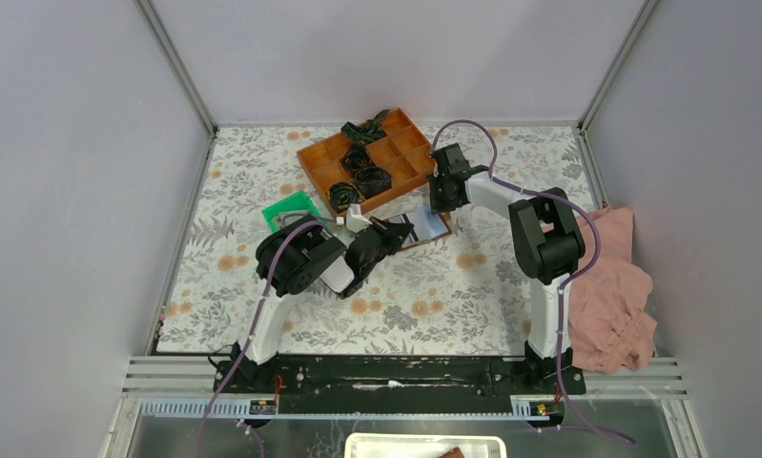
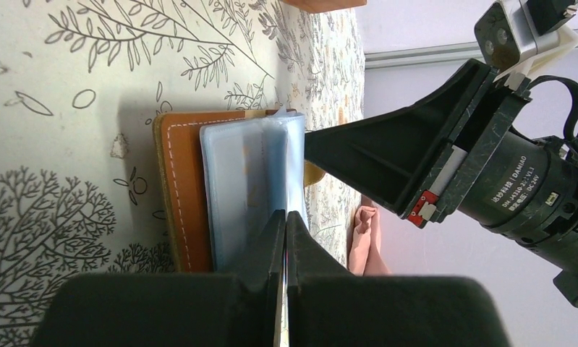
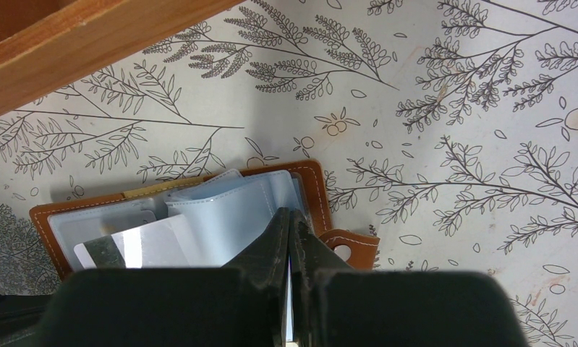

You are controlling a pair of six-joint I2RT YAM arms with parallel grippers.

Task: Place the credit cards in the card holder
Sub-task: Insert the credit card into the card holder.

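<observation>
We see the brown leather card holder (image 1: 429,227) open at five o'clock from the orange compartment tray (image 3: 90,54). The left gripper (image 2: 286,215) and right gripper (image 3: 291,213) have fingers pressed together. We'd pinch the stiff, slick silver plastic card (image 3: 145,246) edgewise.

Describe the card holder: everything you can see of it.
The card holder lies open on the floral table: brown leather-like cover, pale stitching, a snap tab, bluish clear sleeves fanned up. A silvery card shows in one sleeve. The left gripper and right gripper, both shut, have tips at the sleeves.
</observation>
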